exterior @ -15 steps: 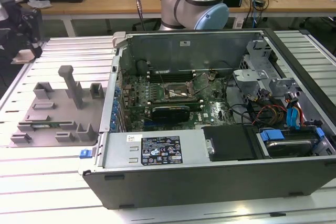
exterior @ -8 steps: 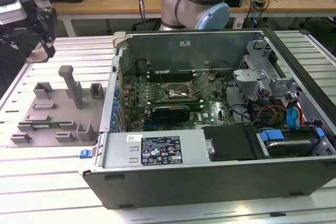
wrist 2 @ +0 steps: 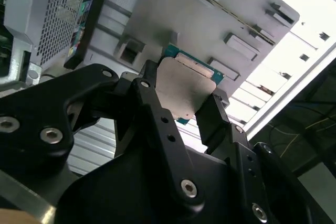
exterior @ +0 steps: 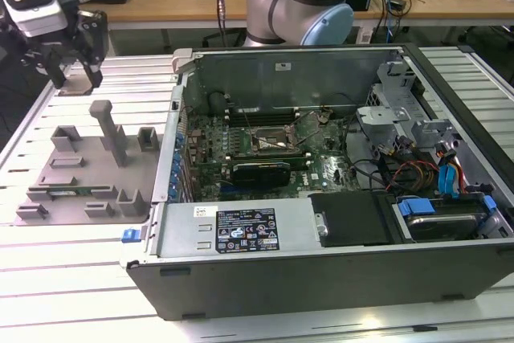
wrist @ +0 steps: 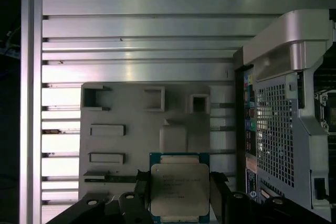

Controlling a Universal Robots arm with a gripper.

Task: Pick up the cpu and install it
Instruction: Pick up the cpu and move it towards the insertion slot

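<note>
The cpu [wrist: 179, 190], a small square chip with a pale silver top and a green rim, sits between the black fingers of my gripper [wrist: 179, 199], which is shut on its two opposite edges. In the second wrist view the cpu [wrist 2: 181, 85] shows its silver top, clamped in the gripper [wrist 2: 184, 103]. In the exterior view the gripper [exterior: 76, 78] hangs at the far left, above the back edge of the grey fixture plate [exterior: 88, 166] and well clear of it. The motherboard socket [exterior: 269, 144] lies open inside the computer case [exterior: 321, 222], off toward the exterior view's right.
The grey fixture plate [wrist: 142, 129] carries raised blocks, a tall post [exterior: 111, 130] and a long green memory stick [exterior: 72, 192]. The case's side wall [exterior: 173, 158] stands between plate and motherboard. Cables and a drive bay [exterior: 434, 198] fill the case's right end. The ribbed aluminium table [exterior: 72, 279] lies around them.
</note>
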